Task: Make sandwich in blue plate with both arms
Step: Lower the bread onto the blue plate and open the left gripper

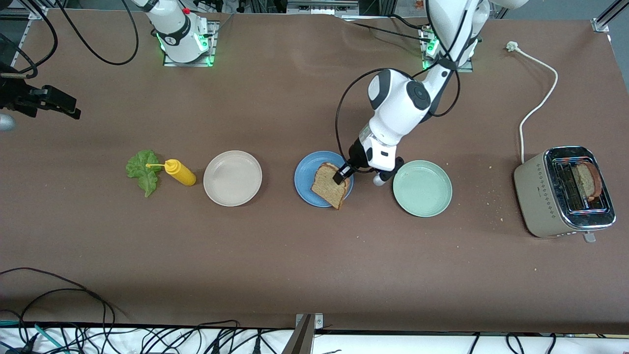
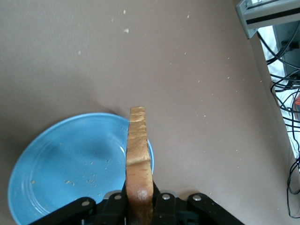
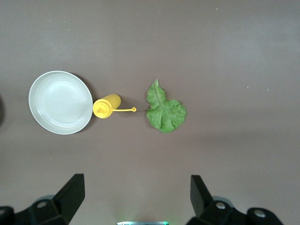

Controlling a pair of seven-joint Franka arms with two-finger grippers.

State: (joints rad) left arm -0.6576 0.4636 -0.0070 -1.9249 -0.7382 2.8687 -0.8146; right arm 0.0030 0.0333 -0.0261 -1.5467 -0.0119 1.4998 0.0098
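My left gripper is shut on the crust edge of a speckled brown bread slice, which it holds tilted over the blue plate. In the left wrist view the bread slice stands edge-on between the black fingers, above the rim of the crumb-dotted blue plate. A green lettuce leaf lies on the table toward the right arm's end. My right gripper hangs open and holds nothing, high over that end. Its wrist view looks down on the lettuce leaf.
A yellow squeeze bottle lies between the lettuce and a beige plate. A pale green plate sits beside the blue one. A toaster holds another bread slice, and its white cord trails across the table.
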